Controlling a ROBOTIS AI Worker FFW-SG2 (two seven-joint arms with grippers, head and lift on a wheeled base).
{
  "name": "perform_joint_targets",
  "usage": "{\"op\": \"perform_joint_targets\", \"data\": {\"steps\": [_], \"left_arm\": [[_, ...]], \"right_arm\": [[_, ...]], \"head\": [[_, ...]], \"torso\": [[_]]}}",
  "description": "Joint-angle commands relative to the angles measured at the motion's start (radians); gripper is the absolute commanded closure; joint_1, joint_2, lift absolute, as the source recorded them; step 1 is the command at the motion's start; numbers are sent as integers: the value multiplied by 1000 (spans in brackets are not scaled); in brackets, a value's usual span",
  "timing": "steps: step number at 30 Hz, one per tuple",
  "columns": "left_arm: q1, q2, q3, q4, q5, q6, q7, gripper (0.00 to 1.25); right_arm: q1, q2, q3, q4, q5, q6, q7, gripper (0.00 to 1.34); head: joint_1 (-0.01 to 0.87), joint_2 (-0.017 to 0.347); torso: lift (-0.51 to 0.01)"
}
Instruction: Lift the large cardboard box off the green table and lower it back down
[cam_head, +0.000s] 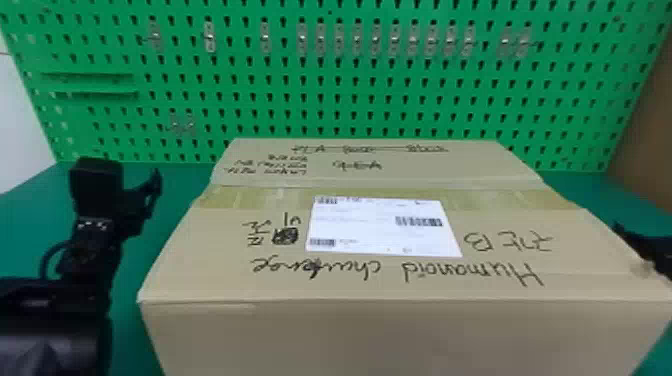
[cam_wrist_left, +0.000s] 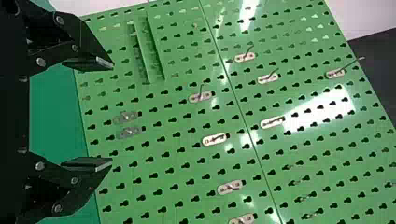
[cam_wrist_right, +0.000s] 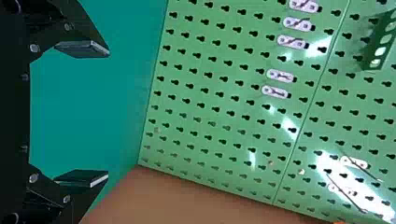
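The large cardboard box (cam_head: 380, 280), closed and with a white label on top, fills the middle of the head view; its underside is hidden. To its left, with green table between them, is my left gripper (cam_head: 125, 187). At the box's right edge my right gripper (cam_head: 645, 247) is partly hidden; whether it touches the cardboard I cannot tell. In the left wrist view my left gripper (cam_wrist_left: 112, 113) has its two fingers wide apart with nothing between them. My right gripper (cam_wrist_right: 108, 114) is likewise open and holds nothing in the right wrist view.
The green table (cam_head: 30, 215) extends past both sides of the box. Behind it rises a green pegboard (cam_head: 320, 95) with small metal hooks and a narrow ledge at left. A brown surface (cam_head: 650, 135) stands beyond the table's right side.
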Motion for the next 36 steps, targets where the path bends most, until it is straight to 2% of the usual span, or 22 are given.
{"op": "perform_joint_targets", "data": {"steps": [1,36], "left_arm": [[2,-1,2,0,3,0,0,518],[11,-6,6,-2,6,-6,0,518]], "right_arm": [[-2,-2,6,0,4,12,0,355],[0,-11,16,-21,19,50,0,355]], "head": [[508,51],[508,51]], "torso": [[-211],[-211]]}}
